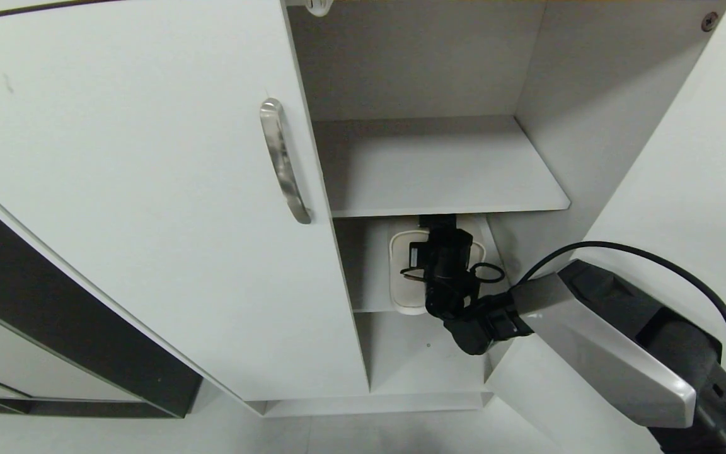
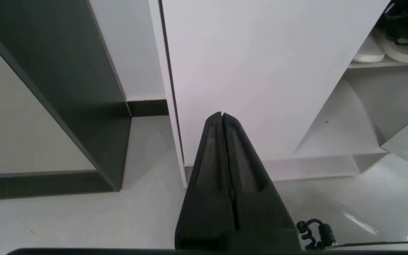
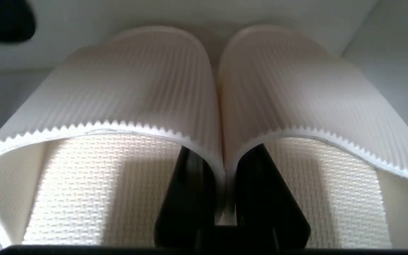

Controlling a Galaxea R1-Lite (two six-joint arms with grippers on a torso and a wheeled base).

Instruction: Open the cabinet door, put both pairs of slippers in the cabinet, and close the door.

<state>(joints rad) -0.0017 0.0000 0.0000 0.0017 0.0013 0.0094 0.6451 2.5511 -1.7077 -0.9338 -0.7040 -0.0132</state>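
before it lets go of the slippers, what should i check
1. right-hand door swung open: ok.
2. pair of slippers inside, over the middle shelf: ok.
3. soles resting flat on that shelf: cannot tell.
4. right gripper jaws shut on the two inner strap edges, slippers side by side: ok.
5. left gripper shut and outside, by the closed left door: ok.
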